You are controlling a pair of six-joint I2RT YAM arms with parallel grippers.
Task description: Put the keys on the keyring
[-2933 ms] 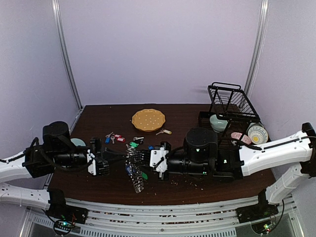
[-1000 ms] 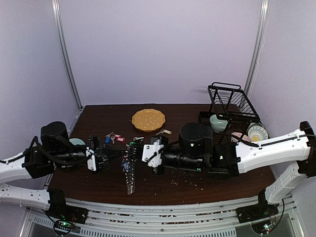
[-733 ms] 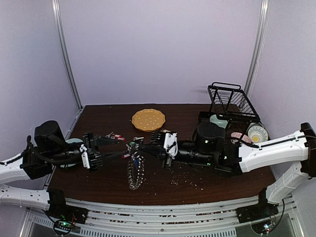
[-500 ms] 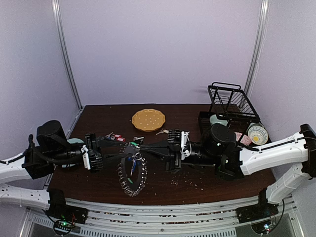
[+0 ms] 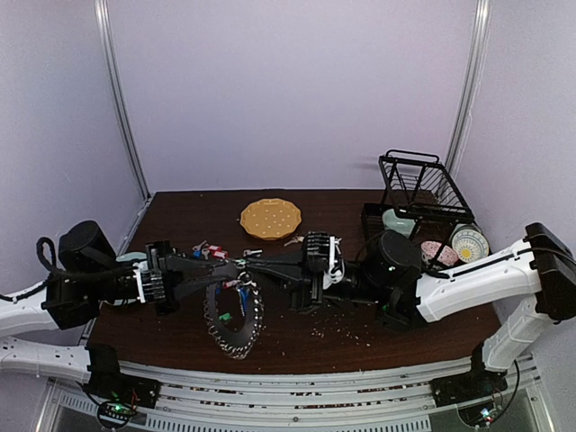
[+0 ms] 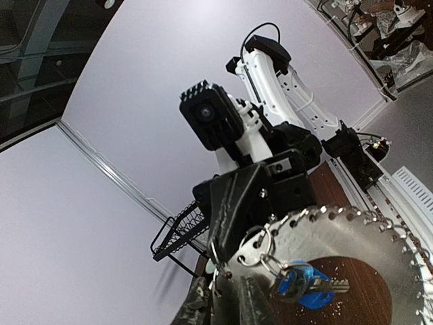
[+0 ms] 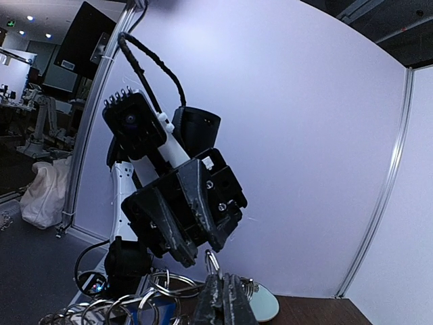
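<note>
The left gripper (image 5: 225, 264) reaches in level from the left. Its fingers (image 6: 256, 305) are pressed together on the flat metal band at the top of the keyring (image 5: 256, 317). Pinching it there leaves the ring clear of the table (image 5: 180, 211), so it can hang free.

Just behind that gripper, the loose keys (image 5: 205, 251) with blue and red tags lie on the wood. They are not yet threaded and are near enough for either arm to fetch.

The keyring dangles between the two arms, below the point where their fingertips meet, and its flat band is fringed all round with small metal rings. A blue-tagged key (image 6: 306, 284) on a small split ring already hangs near the top.

The right gripper (image 5: 256, 264) comes in from the opposite side, tip to tip with the left. Its fingers (image 7: 233, 305) are closed tight on a thin wire loop (image 7: 211, 261) at that same top spot. These views do not show whether that loop is one of the band's small rings or a key's split ring. Two pinches so close together probably serve to steady the band and pry its opening, so that a key can be slid on.

Further right, another key (image 5: 301, 239) with a yellow tag lies near the yellow-orange plate (image 5: 270, 218). A black dish rack (image 5: 418, 184) stands at the back right corner, well apart from the work.
</note>
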